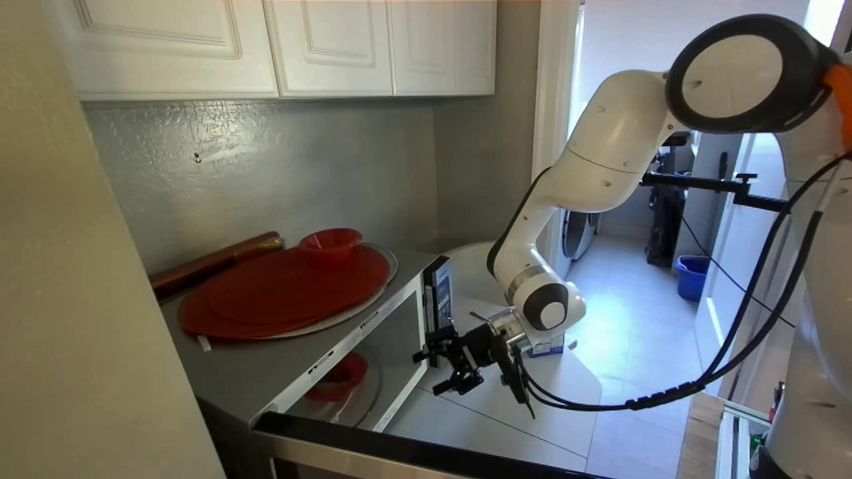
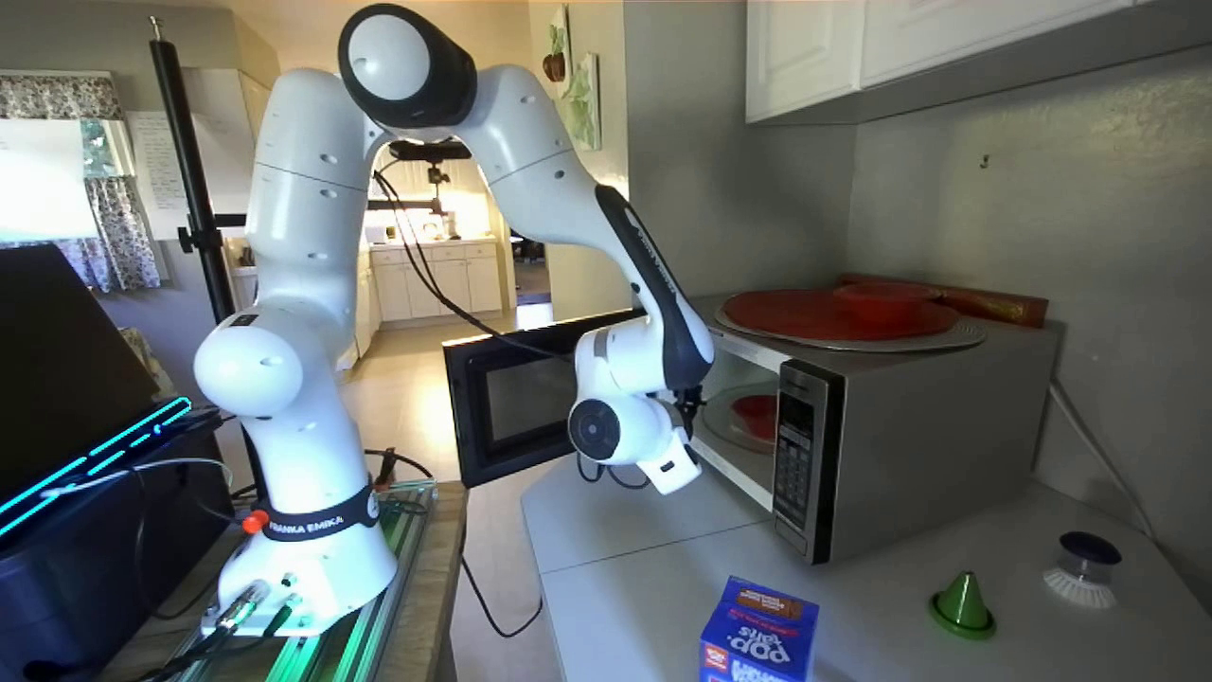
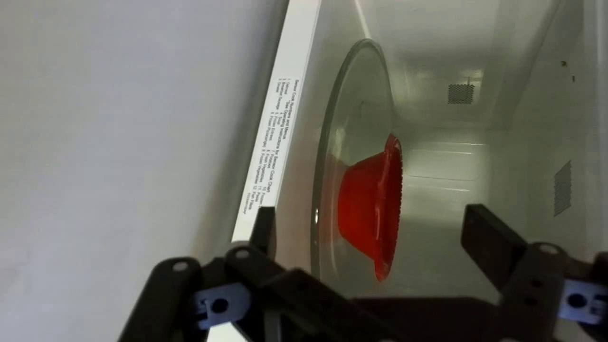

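Likely approach: the empty, spread claw (image 3: pixel 372 229) faces a bowl (image 3: pixel 361 204) (inside the microwave (image 2: pixel 947 445)); entering would call for clearing the frame (image 3: pixel 270 152).

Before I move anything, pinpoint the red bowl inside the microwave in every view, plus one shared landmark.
In an exterior view: the red bowl sits left of centre, low in the picture.
In an exterior view: the red bowl is right of centre, below the middle.
In the wrist view: the red bowl is right of centre, appearing sideways.
Shared landmark: the glass turntable under it.
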`<state>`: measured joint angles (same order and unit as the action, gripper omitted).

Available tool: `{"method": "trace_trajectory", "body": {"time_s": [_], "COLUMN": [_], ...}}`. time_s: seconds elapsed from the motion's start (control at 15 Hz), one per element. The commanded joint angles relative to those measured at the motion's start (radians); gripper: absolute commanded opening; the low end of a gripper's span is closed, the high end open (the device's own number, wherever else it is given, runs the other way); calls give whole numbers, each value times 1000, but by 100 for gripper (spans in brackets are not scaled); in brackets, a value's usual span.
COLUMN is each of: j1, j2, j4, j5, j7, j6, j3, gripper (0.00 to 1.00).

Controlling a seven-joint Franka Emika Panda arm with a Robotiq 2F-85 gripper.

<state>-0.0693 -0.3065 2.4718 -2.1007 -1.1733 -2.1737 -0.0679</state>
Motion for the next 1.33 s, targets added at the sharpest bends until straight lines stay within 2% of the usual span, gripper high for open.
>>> {"method": "trace_trajectory", "body": {"time_s": [0.0,0.4,0.73,0.8,0.87,0.93,1.07,1.2,1.27], "j1": [6,56,127,138,145,152,156,159,157], "j2": [145,392,636,663,646,690,751,858,842], "j4": [103,245,338,333,280,284,273,320,271], "j5": [150,539,830,870,912,943,972,993,1010], "j7": [126,367,467,478,494,502,507,506,511], "j6": [-89,-133,-63,-37,-7,21,68,82,90], "j3": [-15,-15,-14,-15,-18,-19,-22,-11,-9], "gripper": [100,100,100,100,100,100,100,100,100]}}
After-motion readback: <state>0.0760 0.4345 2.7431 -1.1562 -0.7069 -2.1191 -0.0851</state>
